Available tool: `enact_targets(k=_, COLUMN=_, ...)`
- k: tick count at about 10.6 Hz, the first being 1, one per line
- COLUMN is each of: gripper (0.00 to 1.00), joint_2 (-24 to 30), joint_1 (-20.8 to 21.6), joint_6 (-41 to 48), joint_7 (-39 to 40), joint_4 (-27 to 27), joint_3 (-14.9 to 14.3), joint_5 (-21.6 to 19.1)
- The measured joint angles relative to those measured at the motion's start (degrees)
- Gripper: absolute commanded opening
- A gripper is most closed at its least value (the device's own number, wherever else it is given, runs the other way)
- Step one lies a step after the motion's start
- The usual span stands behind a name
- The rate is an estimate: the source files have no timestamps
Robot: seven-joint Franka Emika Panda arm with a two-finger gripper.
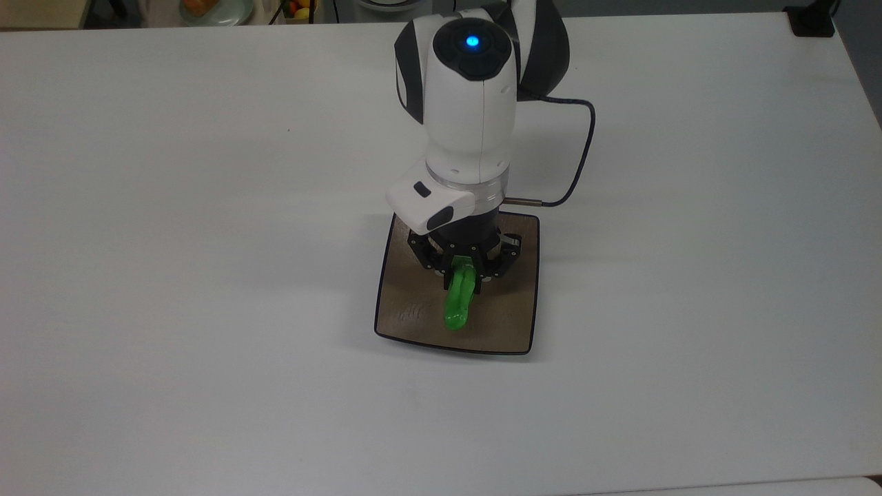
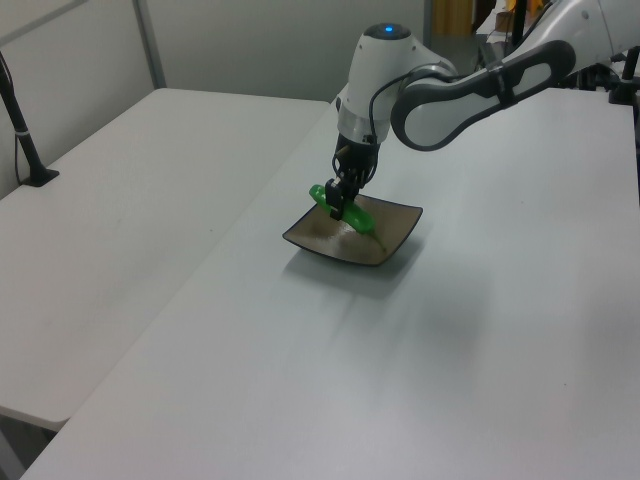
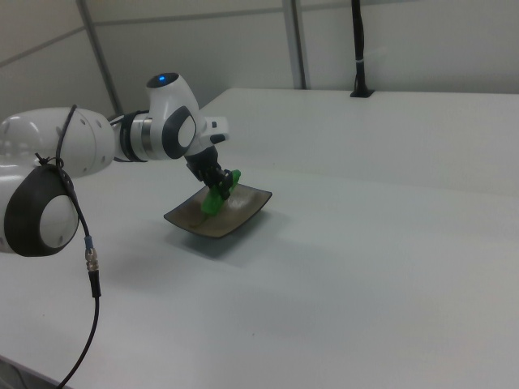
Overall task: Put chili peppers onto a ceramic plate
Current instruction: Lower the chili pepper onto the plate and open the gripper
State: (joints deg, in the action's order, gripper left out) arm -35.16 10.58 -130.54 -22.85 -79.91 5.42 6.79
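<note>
The square tan-brown ceramic plate (image 1: 499, 324) (image 2: 322, 241) (image 3: 195, 220) lies on the white table. The glossy green chili pepper (image 1: 458, 297) (image 2: 345, 205) (image 3: 219, 194) hangs just over the plate's middle, tilted, held around its middle. My gripper (image 1: 463, 272) (image 2: 340, 203) (image 3: 217, 185) is shut on the chili pepper, right above the plate. The pepper's free tip points toward the plate's near edge in the top view. Whether the tip touches the plate I cannot tell.
The white table (image 1: 207, 275) spreads wide around the plate. A black cable (image 1: 582, 158) loops from the arm's wrist. A second white table (image 2: 120, 200) stands alongside, with a black post (image 2: 25, 140) on it. Bowls with fruit (image 1: 213, 8) sit beyond the far edge.
</note>
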Motion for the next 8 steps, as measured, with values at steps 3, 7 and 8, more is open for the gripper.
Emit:
enact_targets(k=3, gripper=0.20, joint_2=-1.01, joint_1=0.00, joint_6=-3.02, joint_7=0.01, joint_4=-0.69, joint_3=0.00, joint_5=0.00)
enact_targets(k=7, gripper=0.69, joint_2=-1.61, joint_1=0.00, joint_6=-5.13, joint_7=0.01, joint_4=-1.25, joint_3=0.00, joint_5=0.00)
enact_targets(k=8, gripper=0.98, joint_2=-1.74, joint_1=0.00, joint_6=-5.40, joint_7=0.01, joint_4=-1.33, joint_3=0.00, joint_5=0.00)
